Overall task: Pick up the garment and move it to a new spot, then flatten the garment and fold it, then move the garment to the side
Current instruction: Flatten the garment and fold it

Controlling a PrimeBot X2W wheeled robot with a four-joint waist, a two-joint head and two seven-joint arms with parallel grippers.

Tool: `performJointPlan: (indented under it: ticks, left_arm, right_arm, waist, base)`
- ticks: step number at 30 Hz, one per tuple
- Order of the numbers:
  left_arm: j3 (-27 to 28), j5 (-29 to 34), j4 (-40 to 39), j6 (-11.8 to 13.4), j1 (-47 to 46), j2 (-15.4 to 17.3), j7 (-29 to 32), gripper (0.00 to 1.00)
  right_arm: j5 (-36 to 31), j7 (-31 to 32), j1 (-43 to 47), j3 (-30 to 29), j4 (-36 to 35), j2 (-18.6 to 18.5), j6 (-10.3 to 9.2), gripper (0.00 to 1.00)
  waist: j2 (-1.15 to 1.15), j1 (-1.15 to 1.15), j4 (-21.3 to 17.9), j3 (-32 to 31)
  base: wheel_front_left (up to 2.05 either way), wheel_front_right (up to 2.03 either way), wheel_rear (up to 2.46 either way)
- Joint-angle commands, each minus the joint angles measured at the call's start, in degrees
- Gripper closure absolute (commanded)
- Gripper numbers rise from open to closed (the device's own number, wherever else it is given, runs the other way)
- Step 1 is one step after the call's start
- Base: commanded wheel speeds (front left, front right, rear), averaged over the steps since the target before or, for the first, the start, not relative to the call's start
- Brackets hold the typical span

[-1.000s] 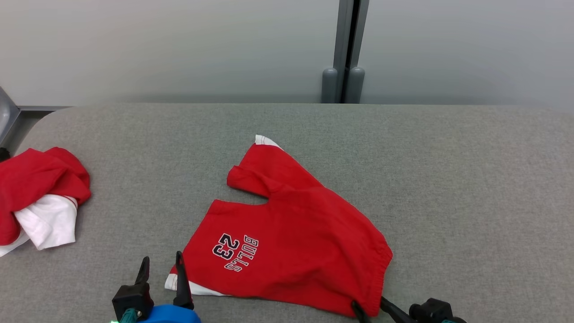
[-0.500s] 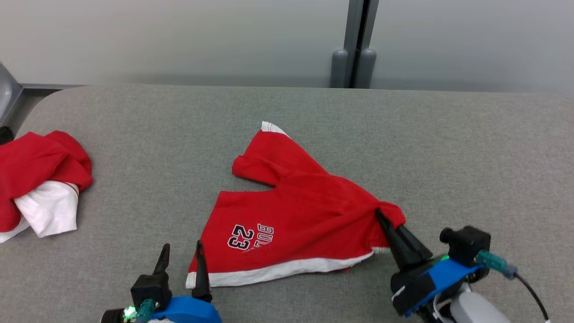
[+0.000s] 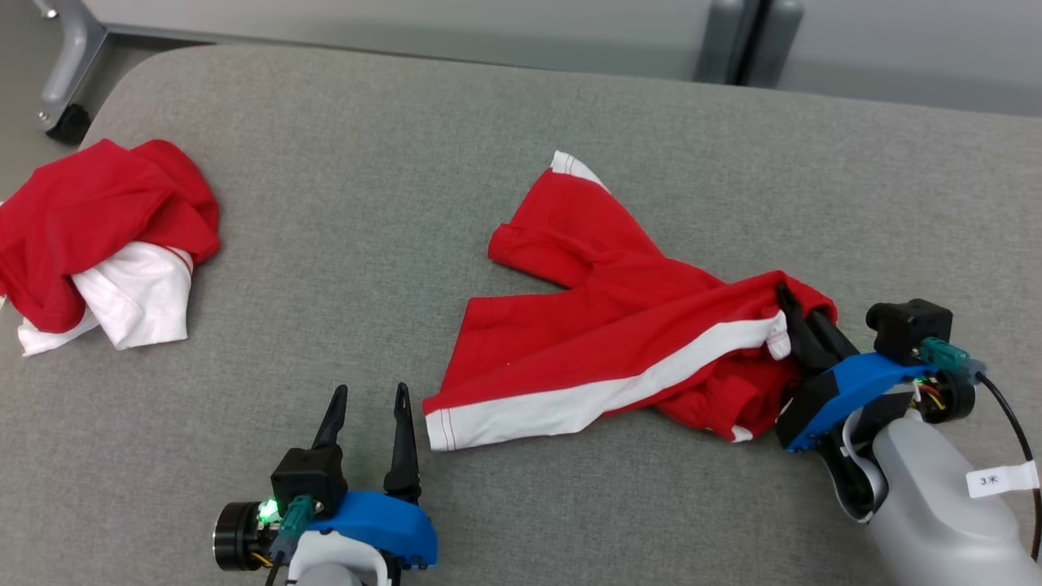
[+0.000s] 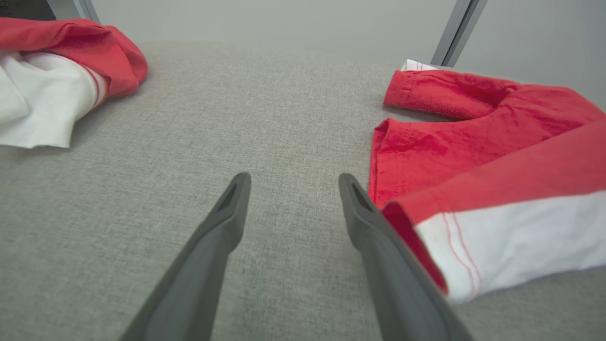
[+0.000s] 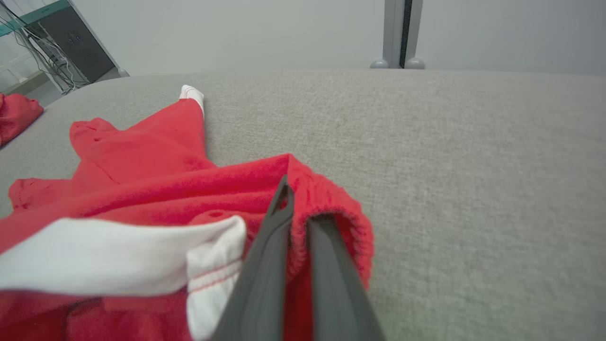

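The garment (image 3: 619, 325) is a pair of red shorts with a white side stripe, lying half turned over on the grey table (image 3: 407, 163). My right gripper (image 3: 796, 313) is shut on its elastic waistband, holding that edge up at the garment's right end. The right wrist view shows the red band (image 5: 326, 199) pinched between the fingers (image 5: 265, 265). My left gripper (image 3: 369, 395) stands open just left of the white hem corner (image 3: 444, 423). In the left wrist view the garment (image 4: 473, 156) lies just right of the right finger (image 4: 374, 227), with nothing between the two fingers of the left gripper (image 4: 291, 182).
A second red and white garment (image 3: 98, 236) lies bunched at the table's left edge, seen too as a pile (image 4: 61, 71) in the left wrist view. A metal frame leg with a caster (image 3: 65, 73) stands beyond the far left corner. A grey post (image 3: 749, 41) rises behind the table.
The head camera has tilted down. My right gripper has closed on the waistband and pulled it up and over, hiding the printed side and showing the white stripe. The left gripper stays open.
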Motion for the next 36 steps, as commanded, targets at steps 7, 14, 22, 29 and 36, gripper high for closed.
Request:
performJointPlan:
  ticks: [7,14,22,29,36]
  left_arm:
    - [2.9,1.3,-1.1,1.2,0.2,-0.1,0.0,0.0]
    - [6.9,3.3,-1.9,0.6,1.4,-0.1,0.0,0.0]
    - [9.3,4.1,-0.8,-0.9,3.7,0.0,0.0,0.0]
    - [10.4,5.3,-1.1,-1.2,5.6,0.0,0.0,0.0]
    - [11.9,7.7,-3.2,-1.5,9.3,0.0,0.0,0.0]
  right_arm:
    - [-2.1,-0.2,2.6,-3.5,-3.1,1.8,0.01,0.0]
    - [-4.9,-0.2,9.6,-7.4,-11.4,3.3,0.01,0.0]
    - [-3.3,-0.2,15.9,-6.9,-11.1,4.2,0.01,0.0]
    - [-6.5,-0.2,19.3,-7.8,-17.2,4.5,0.01,0.0]
    - [-13.7,-0.2,25.9,-10.1,-25.2,6.9,0.01,0.0]
  waist:
    - [-0.01,-0.02,-2.7,-1.1]
    - [-0.01,-0.02,-7.2,-4.5]
    - [-0.01,-0.02,-10.2,-8.5]
    - [-0.01,-0.02,-10.9,-10.8]
    - [-0.01,-0.02,-11.4,-14.0]
  base:
    - [0.0,0.0,0.0]
    - [0.0,0.0,0.0]
    - [0.0,0.0,0.0]
    - [0.0,0.0,0.0]
    - [0.0,0.0,0.0]
